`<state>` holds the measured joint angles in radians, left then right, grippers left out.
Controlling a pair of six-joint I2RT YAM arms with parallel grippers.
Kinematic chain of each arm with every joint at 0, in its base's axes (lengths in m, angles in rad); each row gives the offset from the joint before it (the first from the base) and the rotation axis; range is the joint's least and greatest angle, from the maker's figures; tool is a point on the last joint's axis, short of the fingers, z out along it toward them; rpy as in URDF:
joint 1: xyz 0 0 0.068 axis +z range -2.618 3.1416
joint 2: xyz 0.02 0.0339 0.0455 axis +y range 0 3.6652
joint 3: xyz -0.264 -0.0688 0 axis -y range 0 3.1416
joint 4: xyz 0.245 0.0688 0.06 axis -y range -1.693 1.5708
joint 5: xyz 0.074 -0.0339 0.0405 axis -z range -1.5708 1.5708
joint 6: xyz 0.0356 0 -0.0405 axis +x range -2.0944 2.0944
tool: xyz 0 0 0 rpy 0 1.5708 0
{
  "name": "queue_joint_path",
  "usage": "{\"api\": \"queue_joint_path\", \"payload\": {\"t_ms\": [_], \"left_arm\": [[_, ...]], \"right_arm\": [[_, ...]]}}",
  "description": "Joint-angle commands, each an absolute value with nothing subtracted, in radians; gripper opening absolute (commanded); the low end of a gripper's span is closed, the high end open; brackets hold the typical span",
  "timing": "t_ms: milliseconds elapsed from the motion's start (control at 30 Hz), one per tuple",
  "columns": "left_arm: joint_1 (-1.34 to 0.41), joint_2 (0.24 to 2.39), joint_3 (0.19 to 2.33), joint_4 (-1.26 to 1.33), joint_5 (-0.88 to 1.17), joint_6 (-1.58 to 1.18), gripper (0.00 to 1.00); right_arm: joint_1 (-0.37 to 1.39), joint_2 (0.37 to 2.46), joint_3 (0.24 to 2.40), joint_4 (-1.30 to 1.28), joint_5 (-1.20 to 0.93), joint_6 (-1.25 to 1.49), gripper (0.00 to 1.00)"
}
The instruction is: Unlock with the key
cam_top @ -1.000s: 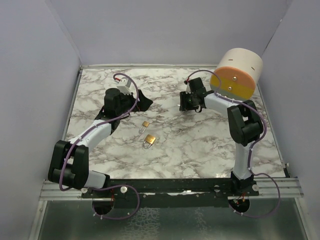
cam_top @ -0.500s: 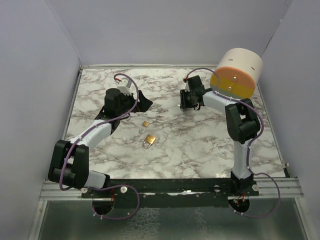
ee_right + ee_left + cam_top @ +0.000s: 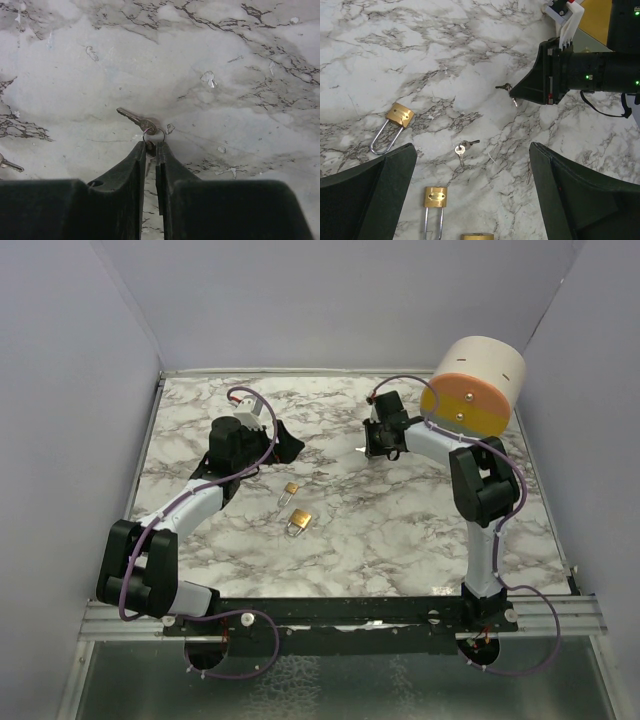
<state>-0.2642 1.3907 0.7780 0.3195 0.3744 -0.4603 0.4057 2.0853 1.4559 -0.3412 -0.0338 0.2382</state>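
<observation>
Two brass padlocks (image 3: 291, 489) (image 3: 299, 520) lie on the marble table (image 3: 400, 530) near its middle. My left gripper (image 3: 285, 445) hovers over them, wide open and holding nothing. In the left wrist view the padlocks (image 3: 400, 115) (image 3: 435, 197) lie flat, with a loose pair of keys (image 3: 462, 148) to the right of them. My right gripper (image 3: 375, 448) is down at the table, further back. In the right wrist view its jaws (image 3: 151, 146) are pinched on one key of a ringed pair. The other key (image 3: 136, 119) lies flat just ahead of the tips.
A big beige and orange cylinder (image 3: 475, 385) stands at the back right, close behind the right arm. A third padlock (image 3: 476, 236) shows at the bottom edge of the left wrist view. Another thin key (image 3: 529, 176) lies beside the left gripper's right finger. Grey walls close the table in.
My right gripper's jaws have closed from half open onto the key, and its wrist has shifted slightly back and left. The left arm and padlocks have not moved.
</observation>
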Motion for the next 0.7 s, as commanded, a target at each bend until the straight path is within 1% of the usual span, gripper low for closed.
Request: {"api": "queue_joint_path", "payload": {"t_ms": [0,167,433,667], "left_arm": [[-0.269,1.396,0.782,0.323,0.36,-0.455,0.99],[-0.272,1.405,0.785,0.33,0.361,-0.457,0.99],[-0.298,1.429,0.785,0.389,0.374,-0.457,0.99],[-0.326,1.465,0.794,0.449,0.39,-0.461,0.99]], "right_arm": [[0.403,2.117,1.448,-0.342,0.024,0.22,0.1],[0.403,2.054,1.385,-0.251,0.026,0.196,0.01],[0.403,1.903,1.246,-0.069,-0.018,0.15,0.01],[0.402,1.811,1.239,-0.084,-0.143,0.122,0.01]]}}
